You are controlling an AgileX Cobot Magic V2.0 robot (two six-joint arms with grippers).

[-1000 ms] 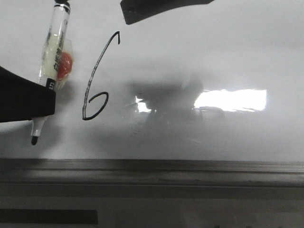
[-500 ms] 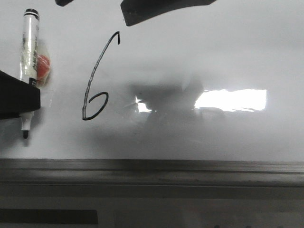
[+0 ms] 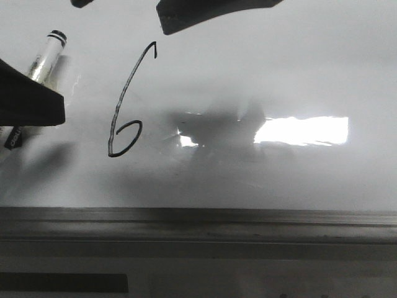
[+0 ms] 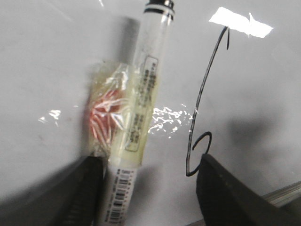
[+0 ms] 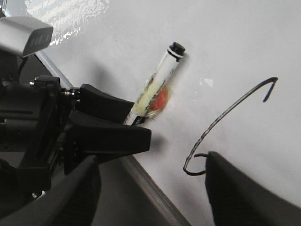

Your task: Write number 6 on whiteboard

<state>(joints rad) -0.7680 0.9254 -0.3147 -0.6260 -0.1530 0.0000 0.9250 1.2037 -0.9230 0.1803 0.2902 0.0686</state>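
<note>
The number 6 [image 3: 115, 115] stands in thin black line on the left half of the whiteboard [image 3: 279, 74]. It shows too in the left wrist view as the digit [image 4: 201, 94] and in the right wrist view as the digit [image 5: 221, 117]. A clear-barrelled marker [image 3: 46, 56] with a taped red-and-yellow packet [image 4: 106, 117] leans tilted against the board. My left gripper [image 4: 146, 188] is open, jaws far apart; the marker [image 4: 141, 117] rests beside one finger [image 4: 84, 193] only. My right gripper [image 5: 150, 188] is open and empty, hovering near the digit's loop.
A grey metal rail [image 3: 198, 223] runs along the board's lower edge. A bright rectangular glare [image 3: 301, 130] sits right of the digit. Both right fingers show at the top of the front view. The left gripper [image 5: 117, 122] is well above the rail.
The marker has gone from upright in the left gripper to tilted, its tip swinging left. The left gripper has moved up and left and let go. The digit is unchanged.
</note>
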